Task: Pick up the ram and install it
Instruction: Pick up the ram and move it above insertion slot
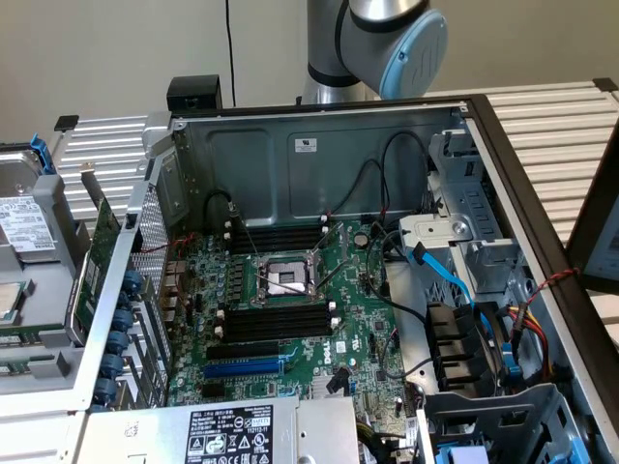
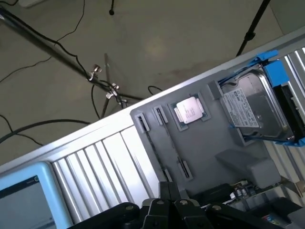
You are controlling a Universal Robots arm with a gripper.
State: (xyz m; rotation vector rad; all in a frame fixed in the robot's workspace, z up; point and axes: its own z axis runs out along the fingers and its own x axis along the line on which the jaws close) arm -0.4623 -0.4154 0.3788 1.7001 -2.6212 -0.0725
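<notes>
My gripper (image 2: 169, 190) hangs above a grey parts tray (image 2: 209, 143), its dark fingers shut with nothing between them. The tray has two long narrow holders (image 2: 164, 143); a thin dark strip runs along one of them, and I cannot tell whether that is the ram. In the exterior view the arm's blue-capped joint (image 1: 401, 43) stands behind the open computer case (image 1: 319, 145). On the green motherboard (image 1: 358, 319), black empty memory slots lie on the far side (image 1: 276, 237) and the near side (image 1: 276, 319) of the processor socket (image 1: 285, 278).
The tray also carries a hard drive in a blue frame (image 2: 255, 105) and a processor chip (image 2: 190, 109). A larger green card with a metal bracket (image 1: 97, 256) stands at the case's left wall. Cables, blue connectors and a drive cage (image 1: 464, 329) crowd the case's right side.
</notes>
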